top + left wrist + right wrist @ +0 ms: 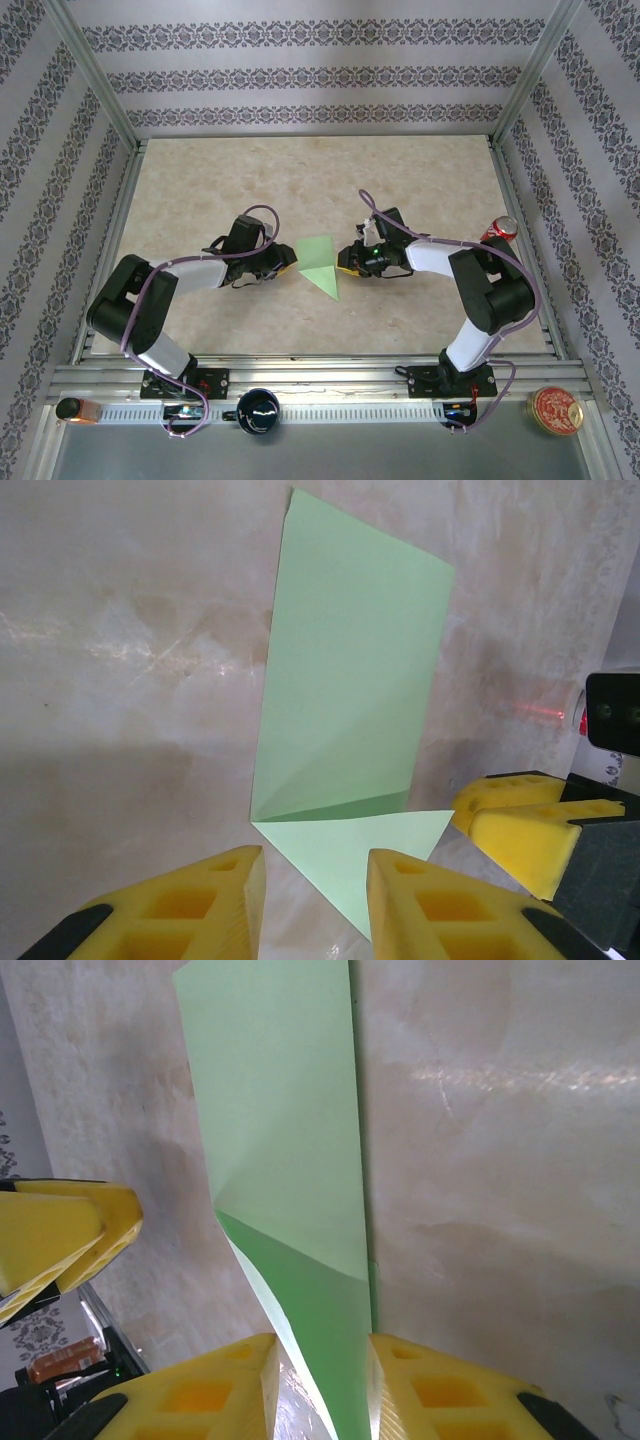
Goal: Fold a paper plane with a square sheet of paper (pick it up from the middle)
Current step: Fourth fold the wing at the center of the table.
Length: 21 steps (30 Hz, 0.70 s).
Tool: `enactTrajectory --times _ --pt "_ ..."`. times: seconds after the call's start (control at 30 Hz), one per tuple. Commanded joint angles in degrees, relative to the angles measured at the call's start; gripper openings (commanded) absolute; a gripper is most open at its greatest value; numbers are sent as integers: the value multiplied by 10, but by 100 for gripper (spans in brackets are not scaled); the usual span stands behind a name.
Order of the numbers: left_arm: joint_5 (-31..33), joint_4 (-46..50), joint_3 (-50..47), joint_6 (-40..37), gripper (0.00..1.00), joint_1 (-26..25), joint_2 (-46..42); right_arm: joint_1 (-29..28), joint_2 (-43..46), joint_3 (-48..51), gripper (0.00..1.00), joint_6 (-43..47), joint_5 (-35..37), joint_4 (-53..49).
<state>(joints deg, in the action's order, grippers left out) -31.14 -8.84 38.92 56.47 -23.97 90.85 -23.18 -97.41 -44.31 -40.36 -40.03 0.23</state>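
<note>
The square sheet of paper [320, 262] lies mid-table as a light-green pointed shape, folded, tip toward the near edge. My left gripper [288, 265] is at its left edge and my right gripper [345, 262] at its right edge, facing each other. In the left wrist view the paper [350, 660] lies flat with a folded triangular flap reaching between the open yellow jaws [315, 900]; the right gripper's fingers [520, 825] show at the right. In the right wrist view a raised flap of the paper [280, 1110] runs between the parted jaws [320, 1385], with a gap on its left.
A red can [500, 228] stands at the table's right edge behind the right arm. On the near rail are a black cup [258, 410], a round red tin [555, 410] and a small orange item [75, 410]. Metal frame posts and patterned walls surround the table.
</note>
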Motion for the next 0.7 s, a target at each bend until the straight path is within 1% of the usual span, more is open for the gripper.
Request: enactTrajectory --times 0.0,0.2,0.3,0.43,0.5,0.67 --pt "-16 -27 13 9 32 4 12 -12 -14 -16 30 7 -19 4" --pt "-23 -34 19 14 32 4 28 -22 -38 -29 27 3 -27 17" --pt "-28 -37 22 15 32 3 38 -24 -44 -29 20 2 -27 23" --pt "-27 -35 26 12 33 4 42 -22 -31 -22 10 3 -27 30" --pt "-26 -32 29 9 35 5 44 -19 -26 -16 5 1 -39 38" --pt "-29 -14 48 0 42 9 52 -10 -13 3 3 -18 -68 80"
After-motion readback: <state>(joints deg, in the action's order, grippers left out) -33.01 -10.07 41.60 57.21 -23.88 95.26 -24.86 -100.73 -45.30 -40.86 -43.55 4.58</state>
